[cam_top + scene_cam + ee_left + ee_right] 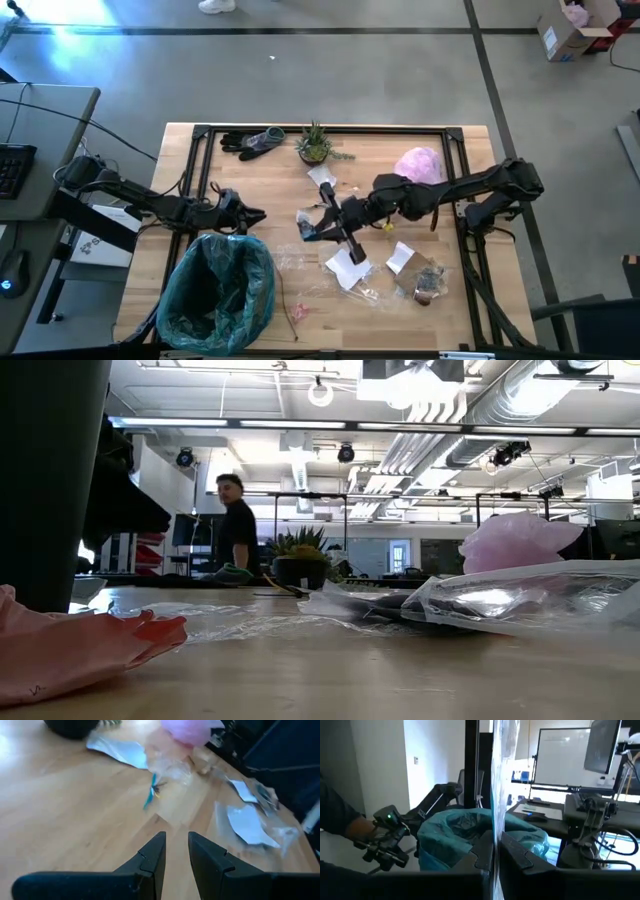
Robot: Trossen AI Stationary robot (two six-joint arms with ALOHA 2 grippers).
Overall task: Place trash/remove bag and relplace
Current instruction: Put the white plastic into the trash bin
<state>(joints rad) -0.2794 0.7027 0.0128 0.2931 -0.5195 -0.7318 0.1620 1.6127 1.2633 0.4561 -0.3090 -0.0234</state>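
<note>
The right tool (318,226) is pinching a clear plastic wrapper (498,780) between fully closed fingers, holding it over the middle of the table (470,310) and pointing toward the bin. In the right wrist view the wrapper is hanging as a thin vertical strip with a teal edge, running straight up from the fingertips. It is looking very light, limp and slick, so it is likely to flutter, cling to the fingers or slide out; a grip well in from the edge, on a bunched fold, should be holding best.

The left tool (257,214) is waiting just beside the bin's rim with its fingers (153,857) narrowly apart and holding nothing.

The bag (215,290), a wrinkled teal liner, is lining the bin at the table's near-left corner, mouth open. It is thin and soft, so the folded rim is the place to take it.

More trash (415,270), white scraps and wrappers, is lying scattered right of centre.
</note>
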